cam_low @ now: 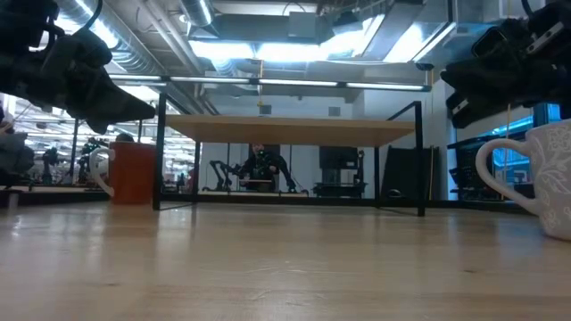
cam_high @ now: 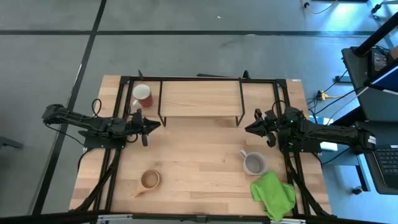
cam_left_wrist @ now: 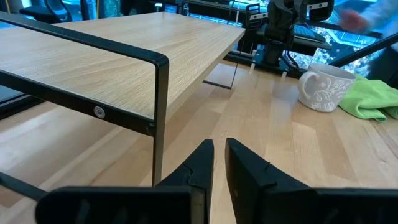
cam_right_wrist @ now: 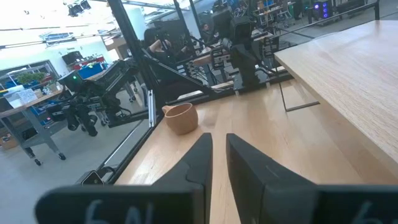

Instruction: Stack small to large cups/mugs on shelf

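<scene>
We see the left gripper (cam_high: pixel 151 124) just off the left front corner of the shelf (cam_high: pixel 200 99), its fingers (cam_left_wrist: pixel 202 163) nearly together with only a thin slit between them, and they hold nothing and touch nothing. The right gripper (cam_high: pixel 252 127) stands at the shelf's other front corner, also with a narrow gap, and it is empty too.

The shelf is a light-wood board on thin black legs, and its top is bare. The red mug (cam_high: pixel 142 95) with cream inside stands on the table just behind the left gripper, beside the shelf's left end. The grey mug (cam_high: pixel 254 163) stands in front of the right gripper, near it, with the handle pointing left, and a green cloth (cam_high: pixel 273 194) lies just beyond it. The small tan wooden cup (cam_high: pixel 149 180) is well in front of the left gripper.

In the low view the grey mug is cut off at the edge and both grippers are only dark shapes
</scene>
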Motion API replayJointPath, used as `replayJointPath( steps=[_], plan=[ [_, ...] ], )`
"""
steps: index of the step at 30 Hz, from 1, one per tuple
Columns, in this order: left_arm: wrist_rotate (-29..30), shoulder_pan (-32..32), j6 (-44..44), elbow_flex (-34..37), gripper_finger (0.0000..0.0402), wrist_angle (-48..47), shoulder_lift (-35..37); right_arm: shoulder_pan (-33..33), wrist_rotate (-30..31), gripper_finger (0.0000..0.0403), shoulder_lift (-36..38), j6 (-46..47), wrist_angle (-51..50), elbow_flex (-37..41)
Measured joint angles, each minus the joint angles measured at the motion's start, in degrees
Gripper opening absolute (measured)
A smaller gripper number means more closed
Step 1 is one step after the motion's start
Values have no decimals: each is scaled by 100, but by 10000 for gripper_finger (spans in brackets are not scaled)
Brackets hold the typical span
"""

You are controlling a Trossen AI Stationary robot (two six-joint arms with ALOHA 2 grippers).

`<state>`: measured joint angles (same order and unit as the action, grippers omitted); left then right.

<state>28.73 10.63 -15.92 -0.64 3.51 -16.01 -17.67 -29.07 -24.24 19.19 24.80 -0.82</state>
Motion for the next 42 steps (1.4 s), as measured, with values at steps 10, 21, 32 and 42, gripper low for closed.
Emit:
replayJointPath(
  steps=[10, 21, 32, 42],
  plan=[
    [2, 0, 0, 0, 35, 0, 2, 0, -1, 49, 0, 0, 0, 0],
    [1, 0, 0, 0, 35, -1, 1, 0, -1, 49, 1, 1, 0, 0],
    [2, 0, 0, 0, 35, 0, 2, 0, 0, 49, -1, 0, 0, -1],
    [1, 0, 0, 1, 35, 0, 0, 0, 9, 49, -1, -416, 25, -1]
  ],
)
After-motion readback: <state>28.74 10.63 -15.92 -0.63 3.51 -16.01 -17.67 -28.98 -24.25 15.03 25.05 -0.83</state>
